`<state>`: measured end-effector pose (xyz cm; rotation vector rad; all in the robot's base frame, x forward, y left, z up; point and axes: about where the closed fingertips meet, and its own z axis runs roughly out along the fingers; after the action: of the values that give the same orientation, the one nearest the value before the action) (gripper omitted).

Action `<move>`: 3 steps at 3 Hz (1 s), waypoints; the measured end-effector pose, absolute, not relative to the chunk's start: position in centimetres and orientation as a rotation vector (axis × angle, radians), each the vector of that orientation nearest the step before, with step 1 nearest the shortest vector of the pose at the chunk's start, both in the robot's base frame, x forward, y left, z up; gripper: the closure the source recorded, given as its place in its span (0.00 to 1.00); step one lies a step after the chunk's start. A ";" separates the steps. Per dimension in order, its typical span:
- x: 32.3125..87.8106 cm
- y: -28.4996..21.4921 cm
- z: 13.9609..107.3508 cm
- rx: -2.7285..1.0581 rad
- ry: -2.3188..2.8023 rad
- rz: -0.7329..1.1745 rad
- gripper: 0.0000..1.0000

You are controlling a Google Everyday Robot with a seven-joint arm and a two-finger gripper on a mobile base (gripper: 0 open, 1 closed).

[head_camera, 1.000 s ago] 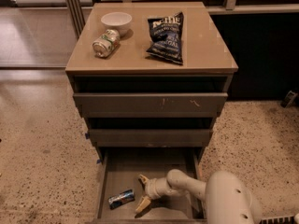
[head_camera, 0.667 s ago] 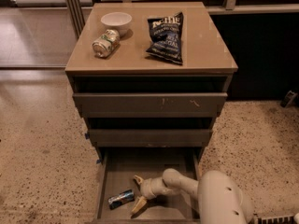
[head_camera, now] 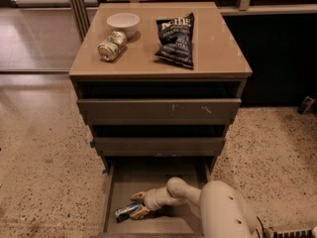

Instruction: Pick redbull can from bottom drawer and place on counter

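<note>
The redbull can (head_camera: 125, 212), slim and blue-and-silver, lies on its side at the front left of the open bottom drawer (head_camera: 148, 176). My gripper (head_camera: 139, 205) reaches down into the drawer from the right. It is open, with its tan fingertips (head_camera: 137, 196) on either side of the can's right end. The white arm (head_camera: 218, 212) covers the drawer's front right corner. The tan counter (head_camera: 218, 53) is the cabinet's top, above the two upper drawers.
On the counter lie a fatter green-and-silver can (head_camera: 110, 45) on its side, a white bowl (head_camera: 123, 23) and a dark blue chip bag (head_camera: 176, 38). The two upper drawers (head_camera: 158, 110) stand slightly pulled out above the bottom one. Speckled floor surrounds the cabinet.
My gripper has moved left across the bottom drawer, from beside the can to straddling its right end. The can has not moved.
</note>
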<state>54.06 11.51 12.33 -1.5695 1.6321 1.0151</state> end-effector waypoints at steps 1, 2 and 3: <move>54.2 11.3 12.8 -1.569 1.624 0.998 0.65; 54.2 9.8 14.2 -1.552 1.618 0.947 0.88; 54.7 6.9 17.4 -1.537 1.615 0.837 1.00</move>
<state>54.70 6.89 17.38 -1.5369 1.6145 0.8374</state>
